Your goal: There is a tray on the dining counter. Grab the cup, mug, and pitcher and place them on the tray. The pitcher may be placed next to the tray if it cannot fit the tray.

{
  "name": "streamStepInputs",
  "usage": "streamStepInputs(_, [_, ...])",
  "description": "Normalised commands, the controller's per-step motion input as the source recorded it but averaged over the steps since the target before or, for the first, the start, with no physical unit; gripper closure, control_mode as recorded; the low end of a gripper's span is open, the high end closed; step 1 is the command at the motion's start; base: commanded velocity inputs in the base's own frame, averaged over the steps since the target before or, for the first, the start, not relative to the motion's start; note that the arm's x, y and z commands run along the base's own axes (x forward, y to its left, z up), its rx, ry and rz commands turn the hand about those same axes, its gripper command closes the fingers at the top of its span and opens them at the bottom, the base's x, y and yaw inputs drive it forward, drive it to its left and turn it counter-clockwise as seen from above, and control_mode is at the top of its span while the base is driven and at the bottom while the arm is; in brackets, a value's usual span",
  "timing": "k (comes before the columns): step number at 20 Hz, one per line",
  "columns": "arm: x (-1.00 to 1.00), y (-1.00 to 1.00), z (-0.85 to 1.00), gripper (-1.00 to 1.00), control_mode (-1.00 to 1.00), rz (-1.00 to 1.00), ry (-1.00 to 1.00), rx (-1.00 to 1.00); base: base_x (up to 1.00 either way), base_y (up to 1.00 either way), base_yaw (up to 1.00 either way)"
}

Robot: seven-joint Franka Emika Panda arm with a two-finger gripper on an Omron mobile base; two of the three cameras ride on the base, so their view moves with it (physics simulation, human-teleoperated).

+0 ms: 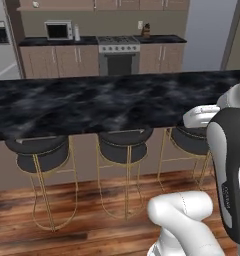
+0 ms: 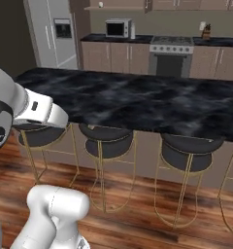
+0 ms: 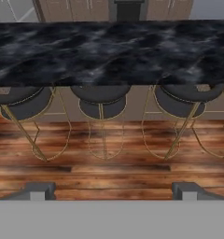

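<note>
The dining counter (image 1: pixel 92 102) (image 2: pixel 152 104) (image 3: pixel 109 51) stretches across in front of me, its black white-veined marble top bare where it shows. The tray, cup, mug and pitcher are out of view. My gripper (image 3: pixel 113 190) hangs short of the counter's near edge, above the wooden floor. Its jaws stand wide open, one dark fingertip (image 3: pixel 39 189) at each side of the hand view's bottom, with nothing between them. The white hand (image 1: pixel 201 116) (image 2: pixel 41 112) hovers well above the height of the counter top.
At least four round black stools on gold legs (image 1: pixel 126 145) (image 2: pixel 106 141) (image 3: pixel 101 100) are tucked under the counter's near side. Behind it run beige cabinets with a microwave (image 1: pixel 58 30), a stove (image 1: pixel 119 47) and a fridge (image 2: pixel 55 34).
</note>
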Motion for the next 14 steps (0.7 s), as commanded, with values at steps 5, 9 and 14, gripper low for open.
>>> streamStepInputs(5, [0.0, 0.0, 0.0, -1.0, 1.0, 0.0, 0.0, 0.0, 0.0, 1.0, 0.0])
streamStepInputs(9, [0.0, 0.0, 0.0, -1.0, 1.0, 0.0, 0.0, 0.0, 0.0, 1.0, 0.0])
streamStepInputs(14, [0.0, 0.0, 0.0, -1.0, 1.0, 0.0, 0.0, 0.0, 0.0, 1.0, 0.0])
